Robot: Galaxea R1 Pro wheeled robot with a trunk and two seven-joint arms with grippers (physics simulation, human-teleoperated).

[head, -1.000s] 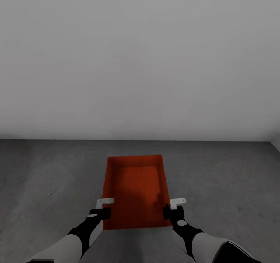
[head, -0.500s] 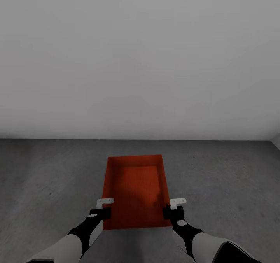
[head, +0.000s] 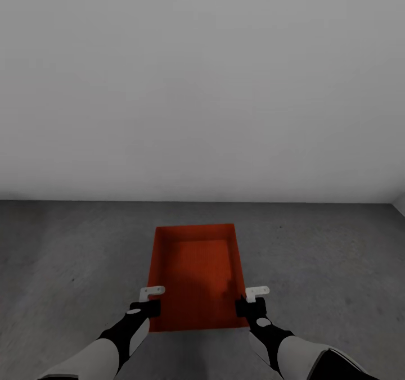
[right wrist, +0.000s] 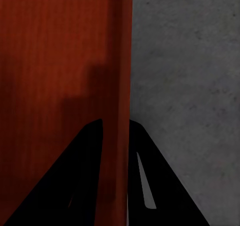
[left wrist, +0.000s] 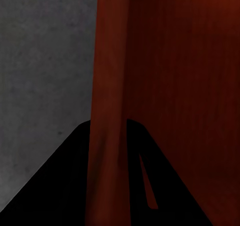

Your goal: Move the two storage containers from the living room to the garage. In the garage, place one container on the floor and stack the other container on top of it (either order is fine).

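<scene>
One orange-red open-top storage container [head: 197, 273] lies straight ahead of me over the dark grey concrete floor [head: 326, 267] of the garage. My left gripper [head: 151, 307] is shut on its left side wall near the nearer end. My right gripper [head: 247, 306] is shut on the right side wall, level with the left one. In the left wrist view the red wall [left wrist: 107, 85] runs between the two dark fingers of the left gripper [left wrist: 107, 131]. The right wrist view shows the same, wall [right wrist: 117, 60] inside the right gripper [right wrist: 116, 128]. Whether the container touches the floor I cannot tell.
A plain white wall [head: 202, 87] rises a little beyond the container's far end. Another wall's corner shows at the far right [head: 400, 203]. Bare mottled concrete spreads to both sides of the container [left wrist: 45, 60] [right wrist: 190, 60].
</scene>
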